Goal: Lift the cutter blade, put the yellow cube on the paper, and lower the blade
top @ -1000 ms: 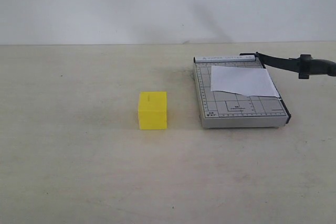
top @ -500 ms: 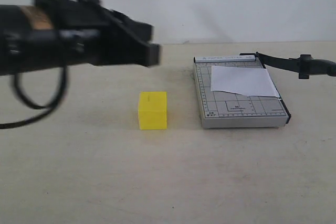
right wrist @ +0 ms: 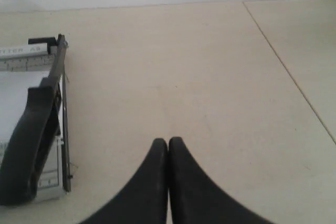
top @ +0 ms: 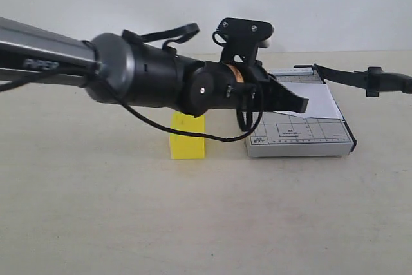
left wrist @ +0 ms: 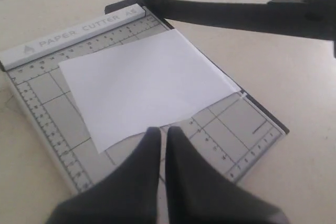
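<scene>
The yellow cube [top: 188, 145] sits on the table left of the grey cutter board [top: 302, 138]; my left arm hides its top. The paper [top: 322, 100] lies on the far half of the board, as the left wrist view also shows: paper [left wrist: 142, 82], board [left wrist: 47, 98]. The cutter blade [top: 351, 76] is lifted off the board's right edge, handle end out to the right; blade [left wrist: 220, 11], handle [right wrist: 29, 140]. My left gripper [top: 301, 103] [left wrist: 159, 131] hovers shut and empty above the board's near part. My right gripper [right wrist: 168, 141] is shut, empty, over bare table beside the blade.
My left arm [top: 148, 78] stretches across the middle from the left, passing in front of the cube. A plain white wall backs the beige table [top: 96, 210]. A seam in the table top [right wrist: 289, 72] runs on the far side of the right gripper.
My left arm has swept in from the left, past the cube, until its gripper is over the cutter board. Cube, paper and blade have not moved.
</scene>
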Controlling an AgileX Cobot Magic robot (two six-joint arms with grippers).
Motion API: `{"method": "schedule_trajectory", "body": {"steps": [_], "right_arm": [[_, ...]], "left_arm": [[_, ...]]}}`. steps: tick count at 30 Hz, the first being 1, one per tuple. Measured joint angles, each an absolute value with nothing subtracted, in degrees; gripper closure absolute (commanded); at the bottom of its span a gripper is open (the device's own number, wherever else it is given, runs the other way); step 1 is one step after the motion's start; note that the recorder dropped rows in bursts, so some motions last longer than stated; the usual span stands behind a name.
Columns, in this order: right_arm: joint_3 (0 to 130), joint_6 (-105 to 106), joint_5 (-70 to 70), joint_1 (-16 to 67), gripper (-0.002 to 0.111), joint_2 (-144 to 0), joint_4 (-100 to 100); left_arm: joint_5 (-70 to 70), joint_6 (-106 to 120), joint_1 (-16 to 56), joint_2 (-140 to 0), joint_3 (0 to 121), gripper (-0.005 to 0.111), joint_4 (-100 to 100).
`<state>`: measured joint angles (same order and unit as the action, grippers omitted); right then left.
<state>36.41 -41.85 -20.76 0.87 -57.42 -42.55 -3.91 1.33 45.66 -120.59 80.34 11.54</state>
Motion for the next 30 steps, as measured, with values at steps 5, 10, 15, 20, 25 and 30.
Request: {"method": "schedule_trajectory", "body": {"steps": [5, 10, 15, 20, 25, 30], "right_arm": [[36.41, -44.23, -11.97, -5.32, 0.108, -61.57, -42.91], [36.41, -44.13, -11.96, -6.33, 0.108, -61.80, -42.72], [36.41, -43.61, -11.96, -6.47, 0.108, -58.65, -42.72], [36.41, -43.61, -11.96, -6.47, 0.108, -57.10, -42.72], [36.41, -43.61, -11.17, -6.47, 0.108, -57.10, -42.72], [36.41, -40.99, -10.74, -4.17, 0.108, -57.10, -42.47]], "left_arm": [[-4.95, 0.00, 45.66, -129.02, 89.12, 0.102, 11.54], [-1.52, 0.00, 45.66, -137.40, 98.25, 0.102, 12.00], [1.88, 0.00, 45.66, -141.61, 104.61, 0.102, 12.00], [2.68, 0.00, 45.93, -142.73, 106.57, 0.102, 12.00], [2.40, 0.00, 47.22, -142.83, 106.57, 0.102, 12.00], [1.67, 0.00, 48.06, -142.87, 106.57, 0.102, 12.00]]}}
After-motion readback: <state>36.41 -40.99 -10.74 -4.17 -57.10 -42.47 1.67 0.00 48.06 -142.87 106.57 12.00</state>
